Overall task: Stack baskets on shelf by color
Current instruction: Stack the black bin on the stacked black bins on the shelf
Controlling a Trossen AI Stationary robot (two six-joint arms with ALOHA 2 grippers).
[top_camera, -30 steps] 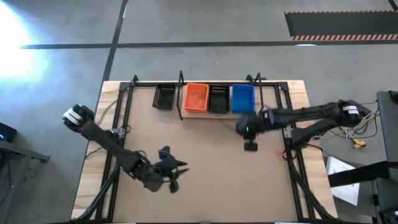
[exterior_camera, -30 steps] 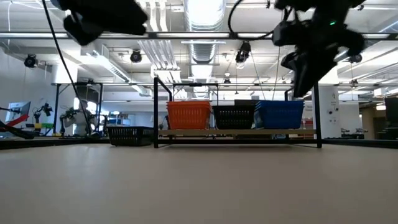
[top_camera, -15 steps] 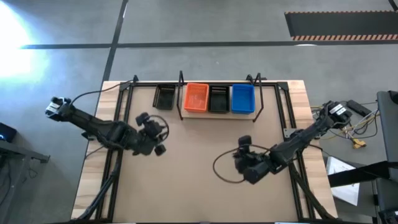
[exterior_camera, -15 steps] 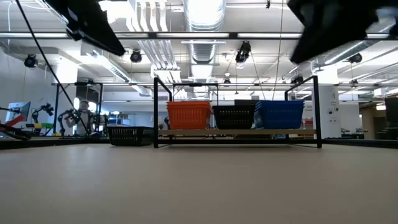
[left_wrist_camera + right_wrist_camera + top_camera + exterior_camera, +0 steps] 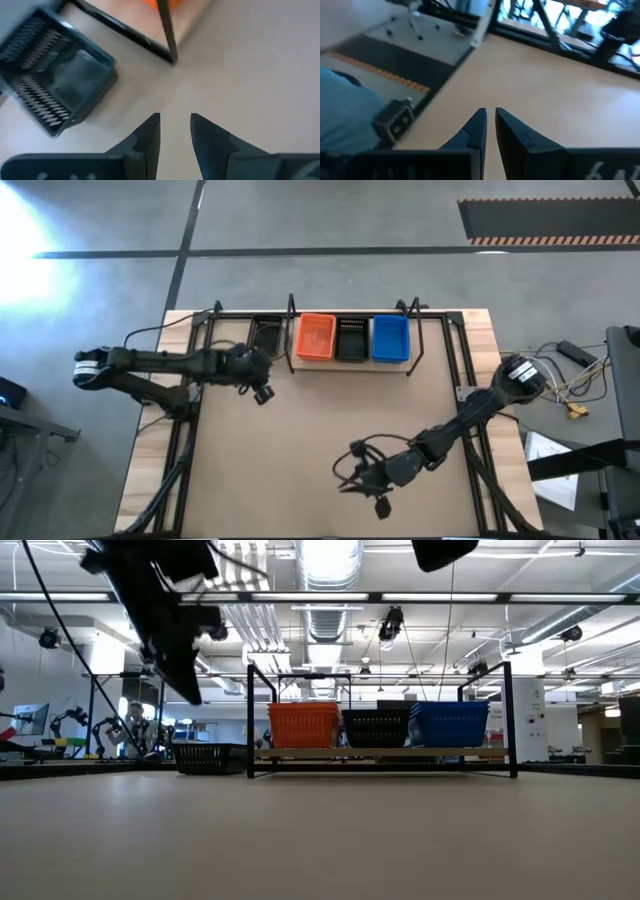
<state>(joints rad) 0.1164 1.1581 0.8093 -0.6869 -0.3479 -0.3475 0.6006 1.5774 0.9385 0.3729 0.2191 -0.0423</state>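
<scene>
An orange basket (image 5: 316, 337), a black basket (image 5: 351, 338) and a blue basket (image 5: 390, 338) stand side by side on the shelf (image 5: 380, 753) at the table's far edge. A second black basket (image 5: 60, 95) rests on its base on the tabletop, just left of the shelf. My left gripper (image 5: 175, 122) hovers open above the table, just on the near side of that basket (image 5: 266, 330), tilted down, with nothing between its fingers. My right gripper (image 5: 491, 120) hangs over the table's near right part (image 5: 362, 480), its fingers almost together and empty.
Black wire posts (image 5: 167, 30) rise at the shelf's corners, one close to my left gripper. Black frame rails (image 5: 200, 350) run along the table's left and right sides. A cable loop (image 5: 350, 460) hangs by my right wrist. Bare tabletop (image 5: 320, 420) lies between the arms.
My left gripper has swung from the table's near left toward the far edge, up to the black basket beside the shelf, and tipped further down. My right gripper has swung from in front of the blue basket toward the near edge and levelled out. The baskets have stayed put.
</scene>
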